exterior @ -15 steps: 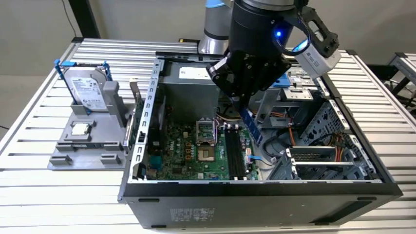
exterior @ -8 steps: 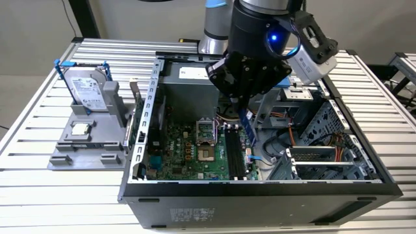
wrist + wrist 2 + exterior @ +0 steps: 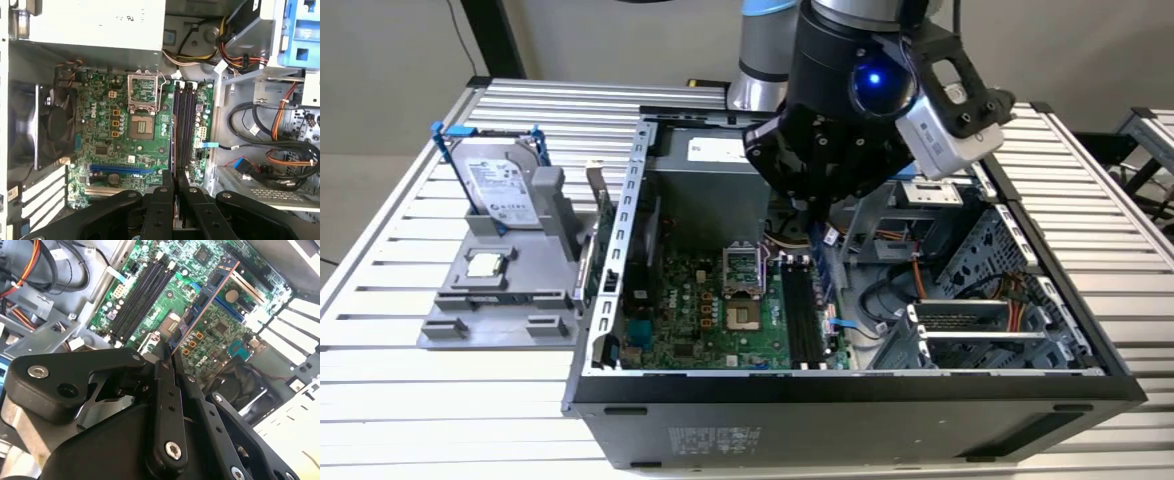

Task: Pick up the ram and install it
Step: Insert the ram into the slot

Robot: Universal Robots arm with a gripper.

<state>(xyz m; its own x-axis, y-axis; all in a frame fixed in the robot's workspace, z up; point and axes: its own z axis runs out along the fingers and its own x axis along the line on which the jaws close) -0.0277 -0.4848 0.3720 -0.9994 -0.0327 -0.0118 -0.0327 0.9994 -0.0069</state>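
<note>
The ram (image 3: 205, 300) is a thin dark blue-green stick with black chips and a gold edge. My gripper (image 3: 172, 362) is shut on one end of it. In the exterior view the gripper (image 3: 817, 212) hangs inside the open computer case, with the ram (image 3: 826, 245) pointing down from it toward the motherboard. It is just above the black memory slots (image 3: 803, 312) and apart from them. In the first wrist view the ram (image 3: 174, 150) appears edge-on between the fingers (image 3: 165, 192), lined up beside the long slots (image 3: 184, 120). The slots (image 3: 140, 295) appear vacant.
A silver hard drive (image 3: 500, 180) with blue rails stands in a grey holder (image 3: 494, 320) at the exterior view's left, with a small square processor chip (image 3: 484, 264) in front of it. Inside the case are the processor socket (image 3: 141, 107), a fan (image 3: 50, 125), cable bundles (image 3: 921, 290) and a drive cage (image 3: 987, 325).
</note>
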